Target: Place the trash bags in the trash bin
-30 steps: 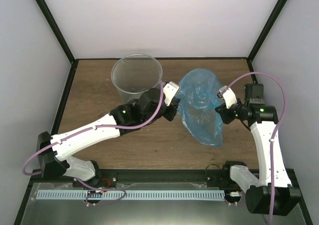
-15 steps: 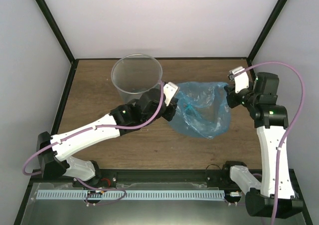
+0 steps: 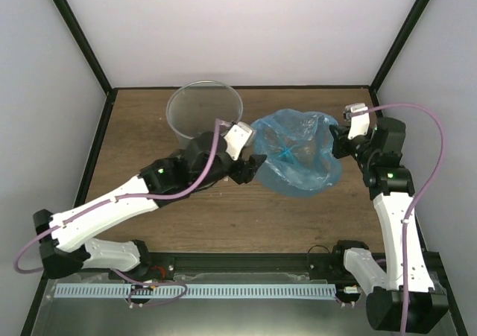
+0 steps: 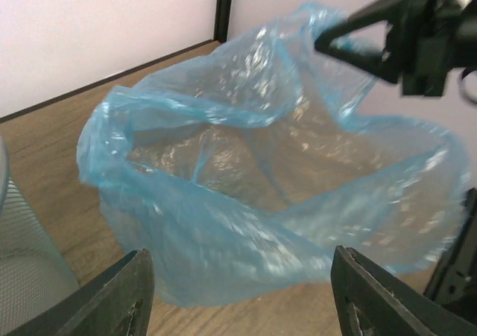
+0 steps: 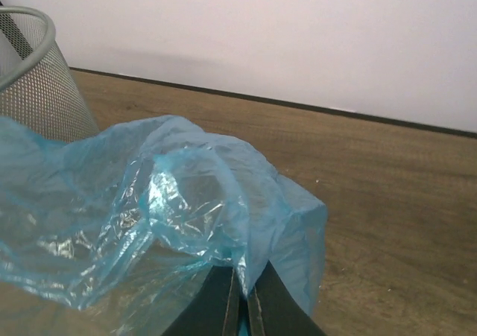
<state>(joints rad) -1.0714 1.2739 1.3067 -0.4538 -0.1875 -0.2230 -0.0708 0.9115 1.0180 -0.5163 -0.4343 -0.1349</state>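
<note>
Where it hangs open to the right of the trash bin (image 3: 203, 112), the trash bag (image 3: 298, 161) is thin, glossy, light-blue film, wrinkled all over and see-through enough to show the brown bench (image 3: 171, 214) beneath. Its mouth gapes wide and rounded in the left wrist view, the lower folds (image 4: 246, 261) sagging to the wood.

Half a second ago the bag spread flatter and wider; now it is bunched into a rounder pouch. A second ago it trailed long toward the near edge. The left arm's elbow has swung outward, and the bin has not shifted.

The right claw (image 3: 337, 138) is clenched on the bag's right rim, blue film pinched between its closed fingers (image 5: 223, 306). The left claw (image 3: 252, 165) sits at the bag's left edge, between bag and bin, its fingers (image 4: 127, 295) spread wide with the film just ahead of them.
</note>
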